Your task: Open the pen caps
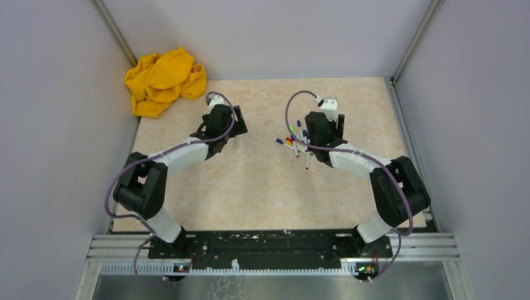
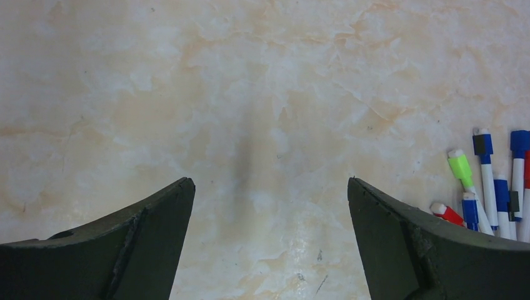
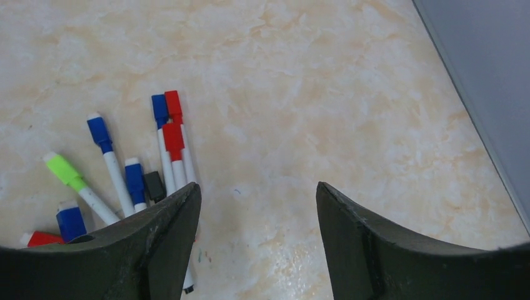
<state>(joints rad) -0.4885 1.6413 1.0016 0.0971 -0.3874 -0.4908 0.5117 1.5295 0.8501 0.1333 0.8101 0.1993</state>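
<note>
Your left gripper (image 2: 269, 184) looks slantwise down at a pale, marbled table (image 2: 250, 75). Its two dark fingers (image 2: 144, 250) rise from the bottom corners, spread wide, with bare tabletop between them. At the right edge, just beyond the right finger, pen caps (image 2: 482, 144) cluster together: several blue, one green cap (image 2: 460, 167) and two red caps (image 2: 449, 214), on thin white barrels (image 2: 489, 194).

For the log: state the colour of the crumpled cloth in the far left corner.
Cloth: yellow, clearest in the top external view.
</note>
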